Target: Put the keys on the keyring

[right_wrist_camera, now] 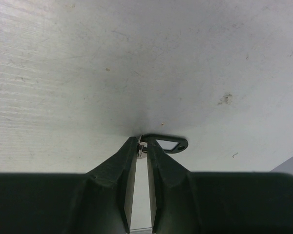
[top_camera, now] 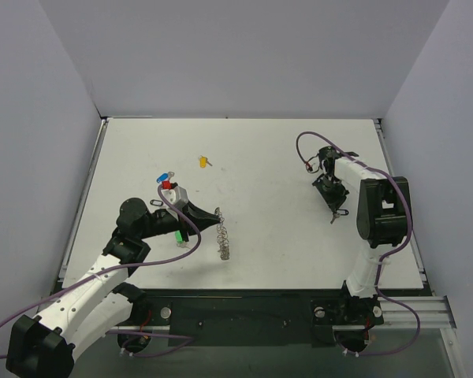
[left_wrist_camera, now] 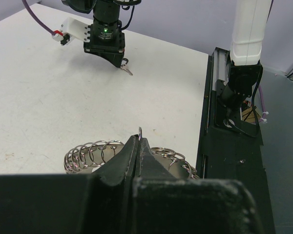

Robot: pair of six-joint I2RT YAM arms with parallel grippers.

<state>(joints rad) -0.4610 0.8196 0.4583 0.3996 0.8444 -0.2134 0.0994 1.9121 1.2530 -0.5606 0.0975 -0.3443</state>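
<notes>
White tabletop (top_camera: 299,252) with grey walls fills your overhead view. Your left gripper (top_camera: 214,219) sits left of centre, its jaws pressed together on a thin wire loop of the large silvery keyring of coiled wire (top_camera: 224,240). In the left wrist view the coils (left_wrist_camera: 93,153) hang in the air just behind the closed fingertips (left_wrist_camera: 132,151).

Your right gripper (right_wrist_camera: 142,145) is at centre right, well apart from the ring, tips down near the surface. It is clamped on the metal shank of a small black-capped key (right_wrist_camera: 168,144). A yellow-capped key (top_camera: 204,161) lies loose at upper centre, and a blue-capped key (top_camera: 165,176) is left of it. A green-capped key (top_camera: 179,235) lies beside the left arm.
</notes>
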